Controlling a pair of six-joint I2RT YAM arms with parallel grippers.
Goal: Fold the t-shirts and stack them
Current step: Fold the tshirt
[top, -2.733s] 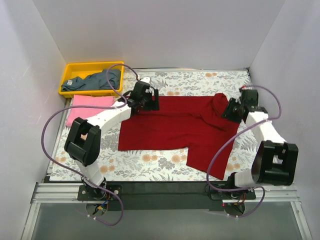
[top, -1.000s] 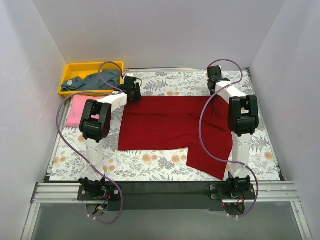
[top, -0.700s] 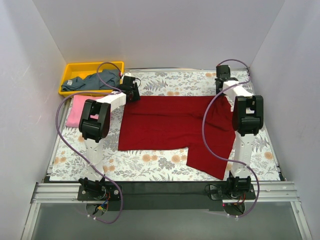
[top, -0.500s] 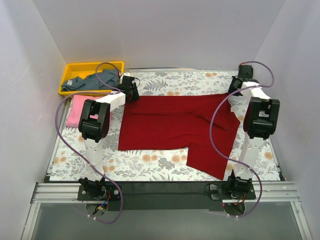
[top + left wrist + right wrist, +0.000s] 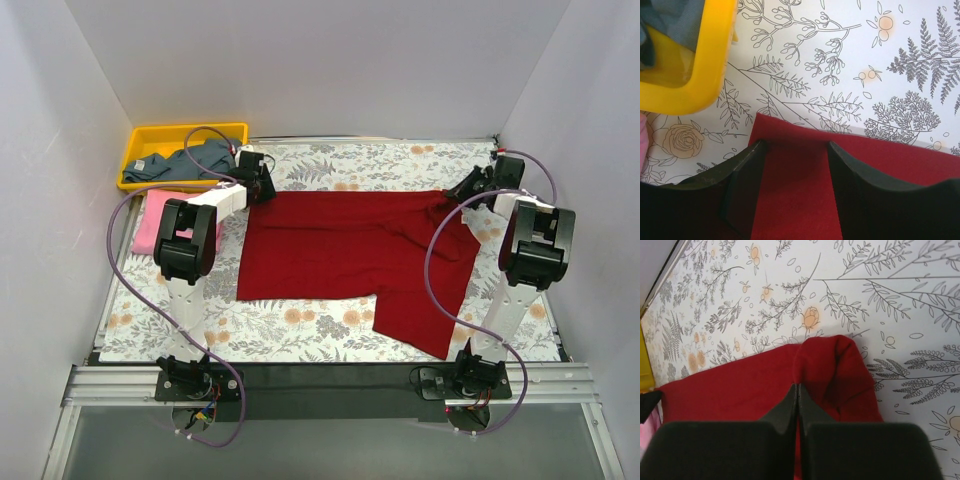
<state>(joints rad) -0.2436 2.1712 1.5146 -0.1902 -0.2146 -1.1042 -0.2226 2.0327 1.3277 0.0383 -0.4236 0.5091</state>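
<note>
The large dark red t-shirt [image 5: 340, 245] lies spread on the flowered table. My left gripper [image 5: 262, 185] is at its far left corner. In the left wrist view that gripper [image 5: 795, 144] is open, its fingers apart and straddling the flat red cloth [image 5: 790, 200] near the corner's edge. My right gripper [image 5: 462, 190] is at the shirt's far right corner. There, in the right wrist view, it [image 5: 798, 386] is shut, pinching a raised fold of red cloth [image 5: 835, 370]. The pink t-shirt [image 5: 150, 215] lies folded at the left. The blue-grey t-shirt [image 5: 195, 160] is bunched in the bin.
The yellow plastic bin [image 5: 170, 130] stands at the far left corner, and its rim [image 5: 705, 65] is close to my left gripper. White walls enclose the table on three sides. One long part of the red shirt reaches toward the near edge [image 5: 420, 320].
My right arm moved farther back and then a little to the right, drawing the red shirt's far right corner with it. The left gripper's fingers have narrowed a little over the far left corner.
</note>
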